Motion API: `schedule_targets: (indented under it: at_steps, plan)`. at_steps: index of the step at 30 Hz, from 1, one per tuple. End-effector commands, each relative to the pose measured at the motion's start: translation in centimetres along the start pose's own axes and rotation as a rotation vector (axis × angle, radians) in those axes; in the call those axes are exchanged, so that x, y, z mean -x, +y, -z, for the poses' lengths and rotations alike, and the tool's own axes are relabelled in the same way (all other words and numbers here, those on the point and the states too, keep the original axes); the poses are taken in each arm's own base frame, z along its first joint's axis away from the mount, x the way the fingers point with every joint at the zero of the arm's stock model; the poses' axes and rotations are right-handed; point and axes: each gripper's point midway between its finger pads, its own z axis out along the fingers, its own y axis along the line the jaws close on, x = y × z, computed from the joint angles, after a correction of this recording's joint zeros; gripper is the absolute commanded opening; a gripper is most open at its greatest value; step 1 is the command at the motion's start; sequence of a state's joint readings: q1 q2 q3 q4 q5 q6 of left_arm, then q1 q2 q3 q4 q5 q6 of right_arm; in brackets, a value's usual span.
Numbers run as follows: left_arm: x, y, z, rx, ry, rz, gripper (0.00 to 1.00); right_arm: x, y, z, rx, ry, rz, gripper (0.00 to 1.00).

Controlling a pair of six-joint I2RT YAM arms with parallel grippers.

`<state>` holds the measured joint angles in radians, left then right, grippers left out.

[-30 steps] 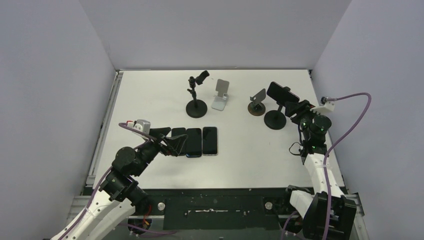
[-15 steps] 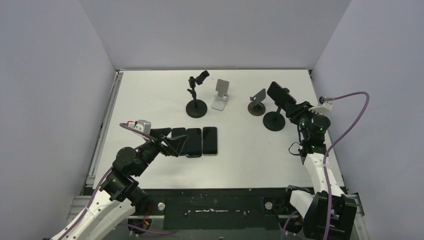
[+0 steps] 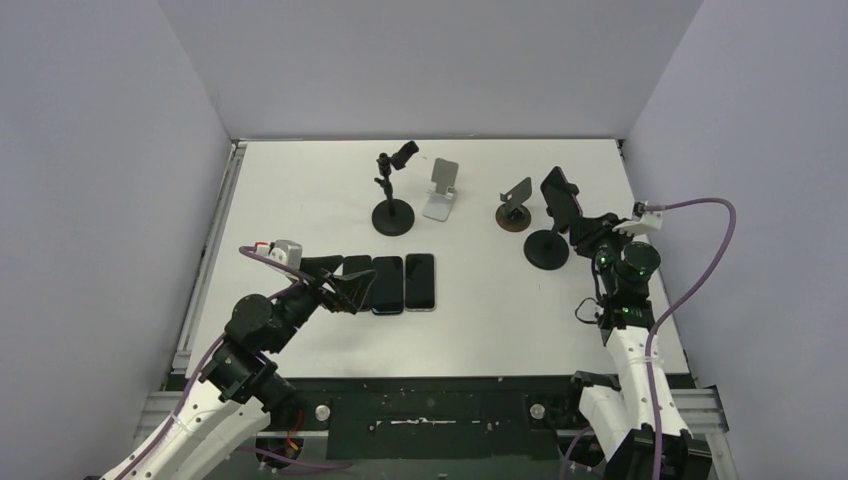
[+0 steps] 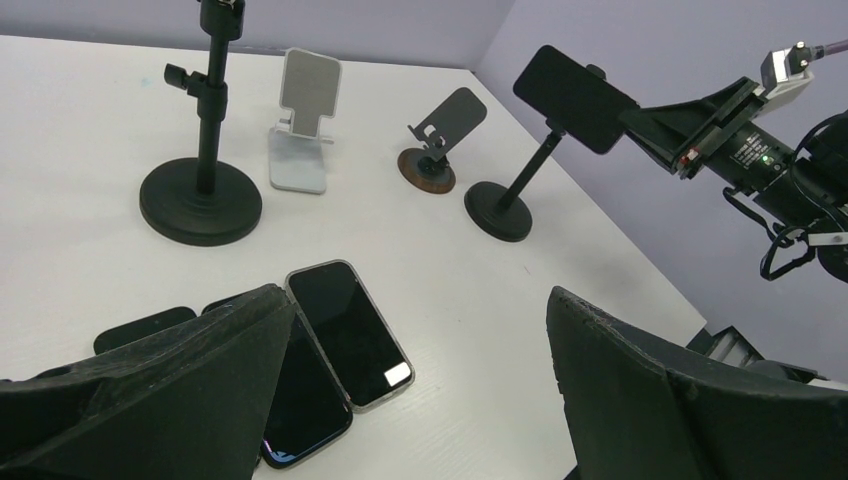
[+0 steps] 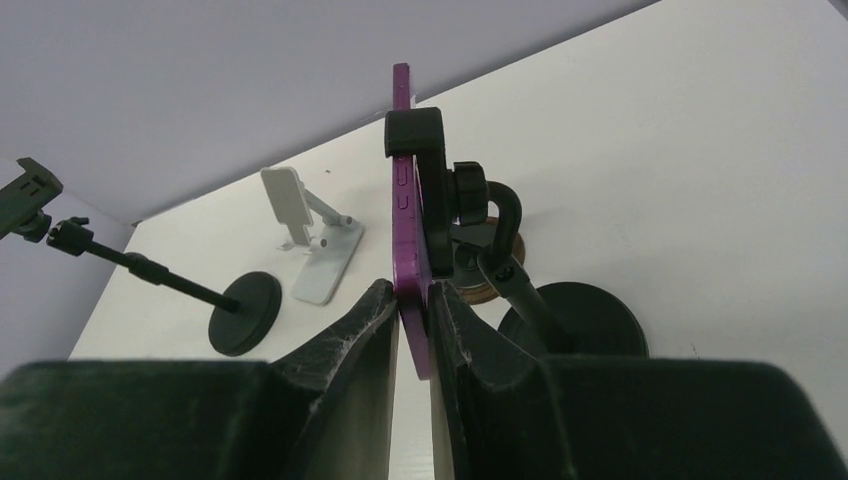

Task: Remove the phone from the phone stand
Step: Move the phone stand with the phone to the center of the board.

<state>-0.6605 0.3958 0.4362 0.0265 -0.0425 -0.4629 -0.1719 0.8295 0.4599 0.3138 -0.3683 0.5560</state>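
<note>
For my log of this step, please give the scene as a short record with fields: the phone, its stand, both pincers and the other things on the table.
phone: purple, seen on edge, held in the clamp of the stand
stand: round black base, thin pole
right pincer: shut on phone
left pincer: open, above the flat phones
flat phones: three, lying side by side
other stands: tall black stand, white stand, small dark stand, none holding a phone
task: not yet done

White table (image 3: 300, 190) — four stands (image 3: 392, 216), three flat phones (image 3: 388, 284)
</note>
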Motion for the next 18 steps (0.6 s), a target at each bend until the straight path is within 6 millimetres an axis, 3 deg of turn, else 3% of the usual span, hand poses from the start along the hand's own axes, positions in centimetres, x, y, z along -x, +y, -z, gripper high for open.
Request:
schedule_targets:
  at_steps: [1,8,18]
  plan:
    - [1.4,-1.2,0.0,-0.049,-0.047,-0.001,0.97,0.1,1.1,0.8,0.03,-0.003,0.031,0.16]
    - [1.2,-1.2,0.0,-0.052,-0.042,0.0,0.97,-0.8,1.2,1.1,0.032,0.025,0.026,0.0]
    - [1.3,-1.3,0.0,-0.053,-0.041,-0.001,0.97,-1.7,3.7,3.1,0.086,0.069,0.001,0.0]
